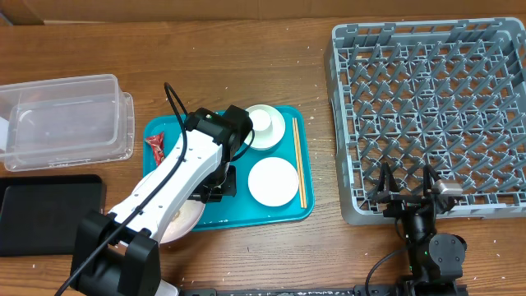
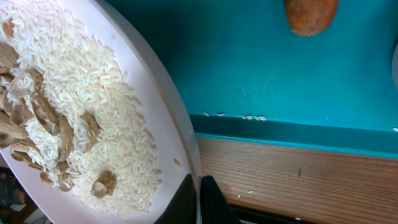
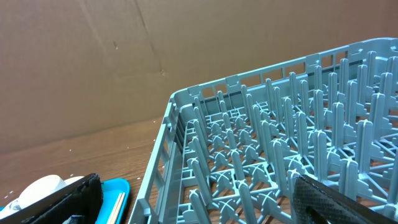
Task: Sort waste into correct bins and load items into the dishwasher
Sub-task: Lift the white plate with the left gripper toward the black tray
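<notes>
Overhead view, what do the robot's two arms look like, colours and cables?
The left arm has a long white link between chunky black joint housings, with a thin black cable looping over it. The right arm is all black, with slim black jaws and a small silver block beside them.

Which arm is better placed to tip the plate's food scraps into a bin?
Left. The left hand is shut on the plate rim, and the clear tub and black tray lie on its side. The right hand stands open by the dish rack, far from the plate.
</notes>
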### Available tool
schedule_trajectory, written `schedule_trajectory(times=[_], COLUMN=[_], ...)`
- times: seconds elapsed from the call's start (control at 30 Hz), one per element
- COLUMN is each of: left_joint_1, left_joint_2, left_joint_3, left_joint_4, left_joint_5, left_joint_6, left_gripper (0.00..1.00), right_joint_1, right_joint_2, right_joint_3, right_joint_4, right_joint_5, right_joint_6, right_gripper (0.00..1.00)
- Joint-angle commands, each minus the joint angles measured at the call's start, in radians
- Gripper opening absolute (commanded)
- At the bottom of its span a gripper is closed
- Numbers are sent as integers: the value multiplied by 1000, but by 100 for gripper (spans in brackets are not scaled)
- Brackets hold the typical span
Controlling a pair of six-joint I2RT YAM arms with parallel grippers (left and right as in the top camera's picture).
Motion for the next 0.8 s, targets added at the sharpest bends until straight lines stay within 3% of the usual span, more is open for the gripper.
schedule_trajectory(times=[0.0,0.57,0.77], left_joint_1=[-8,-6,-4], left_joint_2=[-7,-7,-7], left_joint_3=[31,182,187], left_joint_4=[-23,-93,-80], left_joint_5=[-27,-115,-330], left_joint_6=[-26,-24,-26], left_gripper=[4,4,4], right_joint_1=[-2,-2,-2], right_joint_2=[-12,-12,-12], right_joint_3=[-10,-10,-10], right_joint_4=[3,3,3], right_joint_5=[8,8,8], right_joint_6=[-4,-4,-4], right_gripper=[100,100,100])
